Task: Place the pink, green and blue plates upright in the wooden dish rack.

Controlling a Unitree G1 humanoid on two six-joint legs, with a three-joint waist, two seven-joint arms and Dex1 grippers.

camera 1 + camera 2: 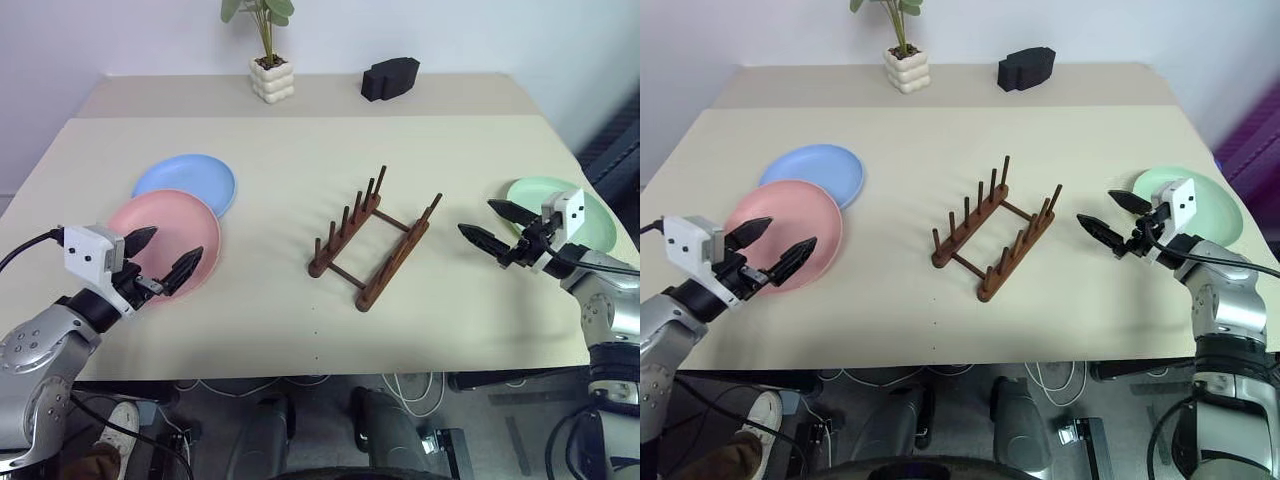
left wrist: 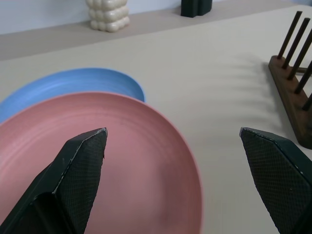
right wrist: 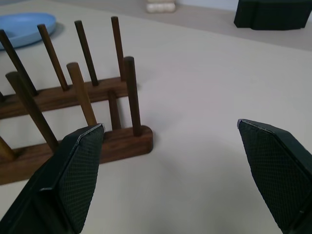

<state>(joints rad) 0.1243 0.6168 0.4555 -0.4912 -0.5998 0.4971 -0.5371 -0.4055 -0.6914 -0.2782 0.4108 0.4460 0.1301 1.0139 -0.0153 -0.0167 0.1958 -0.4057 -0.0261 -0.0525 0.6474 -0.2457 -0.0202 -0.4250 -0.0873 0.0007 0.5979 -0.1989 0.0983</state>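
No plate is racked yet in the dark brown wooden pegged dish rack (image 1: 373,238). The left gripper (image 1: 162,256), fingers spread wide and empty, is held over the round pink plastic plate (image 1: 170,232), apparently not touching. Lowering and closing on its rim is called for next.

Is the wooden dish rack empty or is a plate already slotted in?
Empty. The wooden dish rack shows only bare pegs; the pink plate, blue plate and green plate all lie flat on the table.

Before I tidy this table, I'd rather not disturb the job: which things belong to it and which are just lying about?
Job: pink plate, blue plate, green plate, wooden dish rack.
Lying about: potted plant, black block.
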